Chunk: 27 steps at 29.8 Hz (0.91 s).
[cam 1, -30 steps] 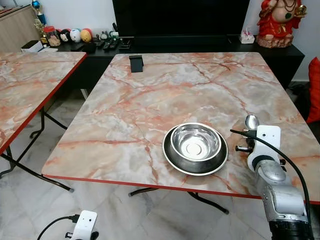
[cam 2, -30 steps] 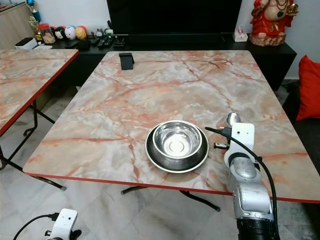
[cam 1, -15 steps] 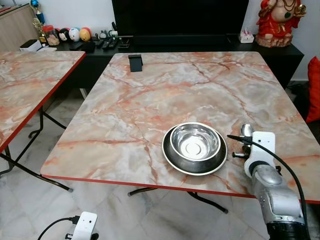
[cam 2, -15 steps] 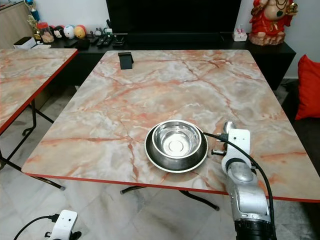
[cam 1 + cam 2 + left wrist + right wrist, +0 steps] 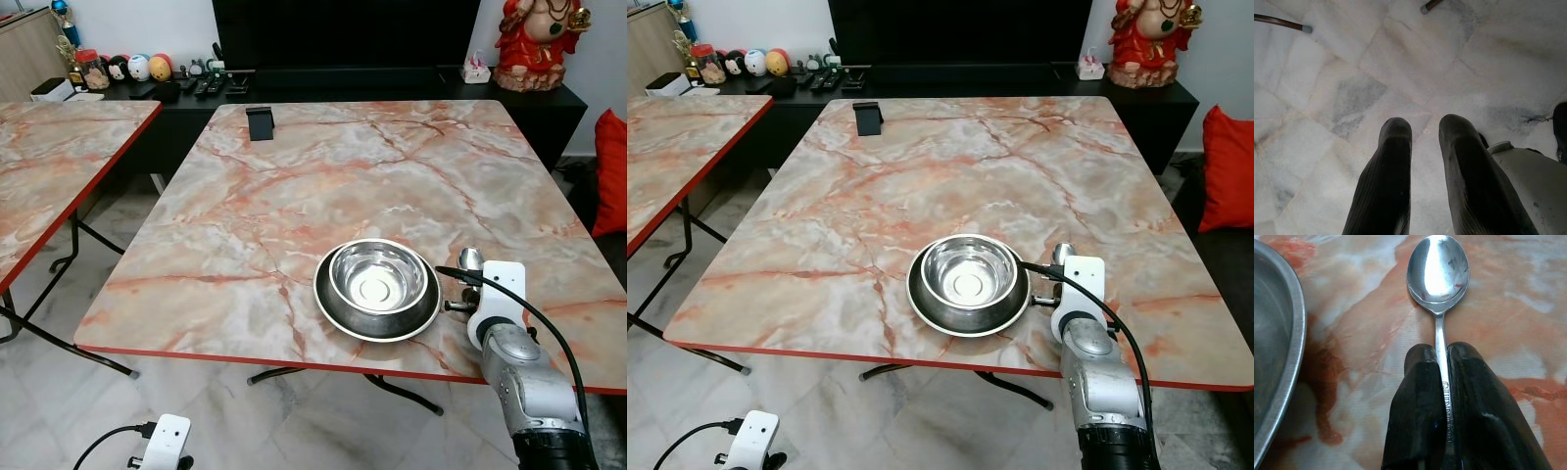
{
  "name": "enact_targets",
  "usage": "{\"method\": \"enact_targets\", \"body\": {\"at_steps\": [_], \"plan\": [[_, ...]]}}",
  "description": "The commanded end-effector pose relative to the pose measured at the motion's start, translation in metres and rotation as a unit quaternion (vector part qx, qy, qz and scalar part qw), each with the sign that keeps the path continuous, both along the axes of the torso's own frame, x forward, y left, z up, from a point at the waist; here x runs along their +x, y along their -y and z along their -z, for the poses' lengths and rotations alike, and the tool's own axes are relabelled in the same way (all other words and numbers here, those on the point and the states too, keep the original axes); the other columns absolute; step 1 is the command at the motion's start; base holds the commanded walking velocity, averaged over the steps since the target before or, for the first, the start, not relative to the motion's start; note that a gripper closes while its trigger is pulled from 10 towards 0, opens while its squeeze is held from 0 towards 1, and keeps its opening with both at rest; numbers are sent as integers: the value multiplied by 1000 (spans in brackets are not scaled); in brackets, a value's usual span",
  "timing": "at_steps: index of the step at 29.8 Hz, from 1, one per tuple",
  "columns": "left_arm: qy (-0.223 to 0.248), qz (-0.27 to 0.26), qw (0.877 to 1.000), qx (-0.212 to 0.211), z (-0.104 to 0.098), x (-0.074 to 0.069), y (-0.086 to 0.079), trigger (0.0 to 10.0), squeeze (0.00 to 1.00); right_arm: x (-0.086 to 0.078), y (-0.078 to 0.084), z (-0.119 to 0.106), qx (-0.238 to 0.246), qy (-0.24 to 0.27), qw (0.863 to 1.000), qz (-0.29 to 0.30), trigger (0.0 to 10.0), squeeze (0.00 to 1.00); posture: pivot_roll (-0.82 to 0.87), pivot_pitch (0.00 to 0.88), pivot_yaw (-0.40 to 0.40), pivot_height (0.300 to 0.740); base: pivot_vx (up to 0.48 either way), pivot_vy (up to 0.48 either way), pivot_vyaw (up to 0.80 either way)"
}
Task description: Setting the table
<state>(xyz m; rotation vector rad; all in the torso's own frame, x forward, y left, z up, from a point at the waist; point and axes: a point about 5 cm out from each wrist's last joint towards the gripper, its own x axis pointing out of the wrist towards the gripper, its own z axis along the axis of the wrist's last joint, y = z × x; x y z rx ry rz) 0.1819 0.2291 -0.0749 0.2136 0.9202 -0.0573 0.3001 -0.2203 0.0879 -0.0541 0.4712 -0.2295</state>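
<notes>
Right wrist view: the right gripper [image 5: 1442,363] had its two black fingers [image 5: 1415,396] pressed together on the handle of a shiny silver metal spoon [image 5: 1438,271], bowl facing up and pointing away from the wrist.
Spoon position: it lay low over the pink-and-orange marble-patterned table top [image 5: 323,176], just beside the right rim of the plate, near the front right corner of the surface; I could not tell whether it touched the surface.
Dishes: a round stainless-steel bowl [image 5: 381,278] sat inside a dark round plate with a pale rim [image 5: 333,311], close to the front edge, right of its middle.
Right arm: the silver forearm [image 5: 1097,387] reached up from the front edge, its white wrist block [image 5: 498,291] right of the plate.
Left gripper: the left gripper [image 5: 1422,128] hung idle above the white marble floor tiles [image 5: 1342,98], its black fingers a little apart and grasping nothing.
Far edge: a small black stand [image 5: 260,122] stood near the far left corner of the surface.
Neighbour: a second marble-patterned table [image 5: 49,157] stood apart on the left.
</notes>
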Motion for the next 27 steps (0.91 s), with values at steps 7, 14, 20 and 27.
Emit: {"method": "enact_targets", "body": {"at_steps": [7,14,20,27], "plan": [[-11,-5,1000,5,2,-7,-4,10000,0,7,-3,-2,2,4,1000,-10,10000,0,-24,0,46,724,0,0,0],[-18,-2,1000,9,3,-10,-7,10000,0,8,-9,-3,-2,7,1000,-21,10000,0,-26,0,59,724,0,0,0],[-14,-1,1000,14,-1,-4,-11,10000,0,9,-14,-2,-8,7,999,-35,10000,0,-25,0,73,724,0,0,0],[-12,1,1000,16,-2,-1,-13,10000,0,4,-11,-4,-32,8,999,-43,10000,0,-35,0,81,724,0,0,0]]}}
